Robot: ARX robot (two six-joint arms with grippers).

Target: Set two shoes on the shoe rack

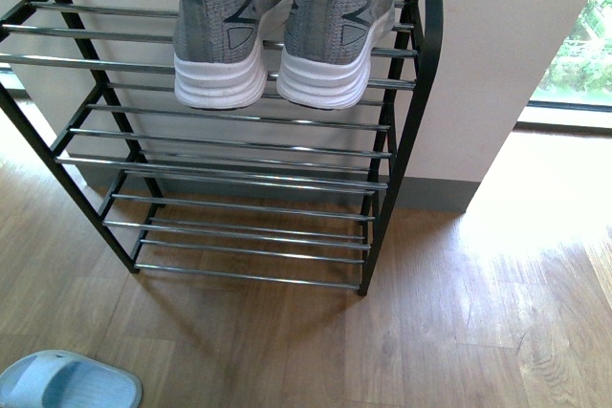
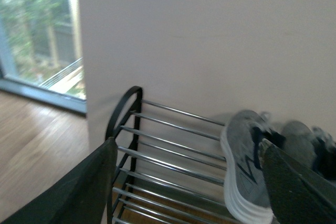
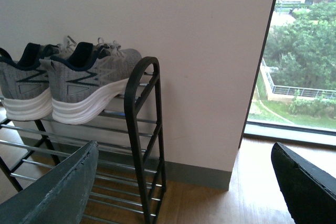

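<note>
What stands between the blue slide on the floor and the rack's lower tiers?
Nothing visible. The slide lies on bare floor in front of the left end of the rack, and the lower tiers show no shoes. Both sneakers sit on the top tier, right of middle.

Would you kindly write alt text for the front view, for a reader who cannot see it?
Two grey sneakers stand side by side, heels toward the camera, on the top tier of a black shoe rack with chrome bars, against a pale wall. A pale blue slide lies on the wooden floor, bottom left.
</note>
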